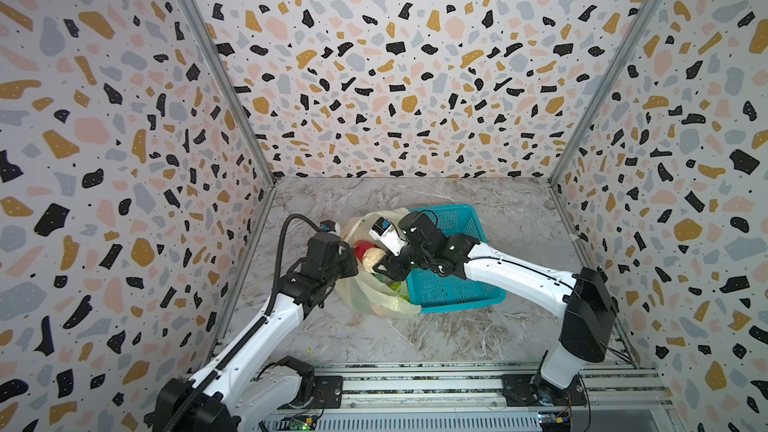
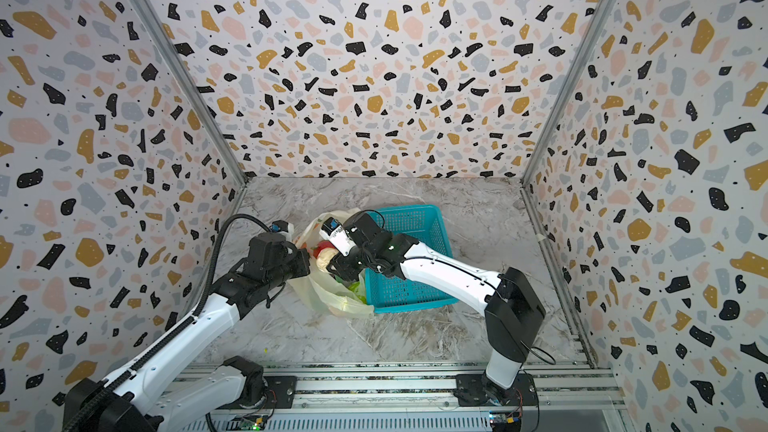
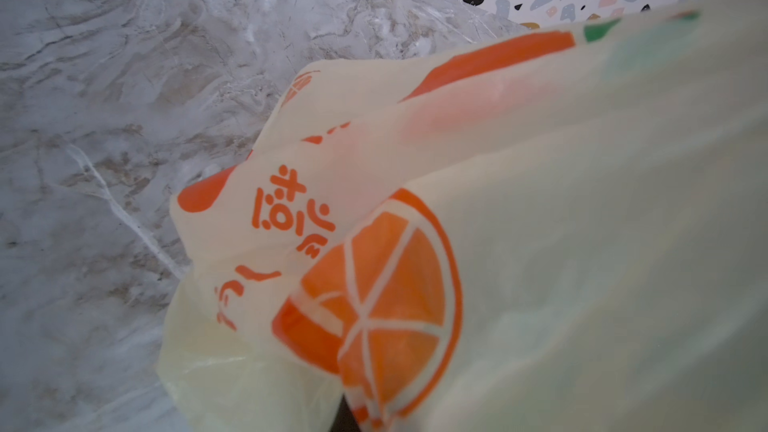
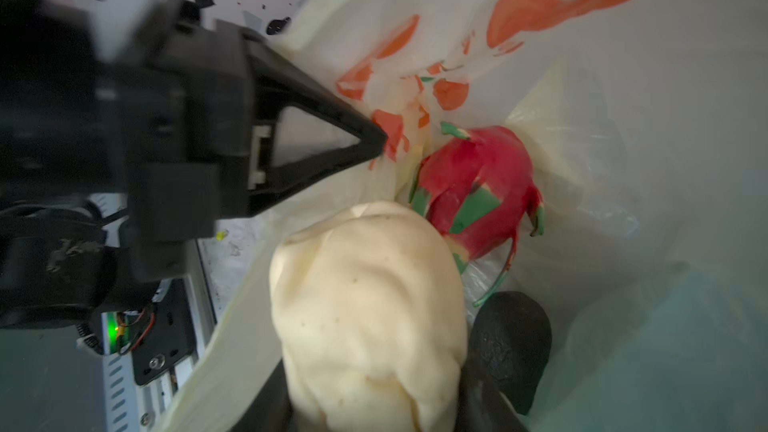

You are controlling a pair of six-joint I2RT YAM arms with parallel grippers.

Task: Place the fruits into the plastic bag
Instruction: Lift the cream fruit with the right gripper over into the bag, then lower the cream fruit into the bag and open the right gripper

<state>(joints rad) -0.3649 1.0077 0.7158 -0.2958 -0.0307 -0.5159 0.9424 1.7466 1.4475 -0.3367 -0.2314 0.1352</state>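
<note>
The plastic bag (image 1: 365, 297), cream-yellow with orange prints, lies open beside the basket in both top views; it fills the left wrist view (image 3: 540, 243). My left gripper (image 1: 348, 261) is shut on the bag's rim; its closed black fingertips (image 4: 374, 141) pinch the film. My right gripper (image 4: 374, 367) is shut on a pale cream bumpy fruit (image 4: 365, 292), held in the bag's mouth (image 1: 371, 258). A red dragon fruit (image 4: 473, 184) with green scales lies inside the bag just beyond it. Something green (image 1: 397, 286) shows through the bag lower down.
A teal mesh basket (image 1: 457, 284) stands right of the bag, touching it, under my right arm. Terrazzo-patterned walls close in the marble table (image 1: 415, 334) on three sides. A metal rail with the arm bases (image 1: 415, 388) runs along the front edge.
</note>
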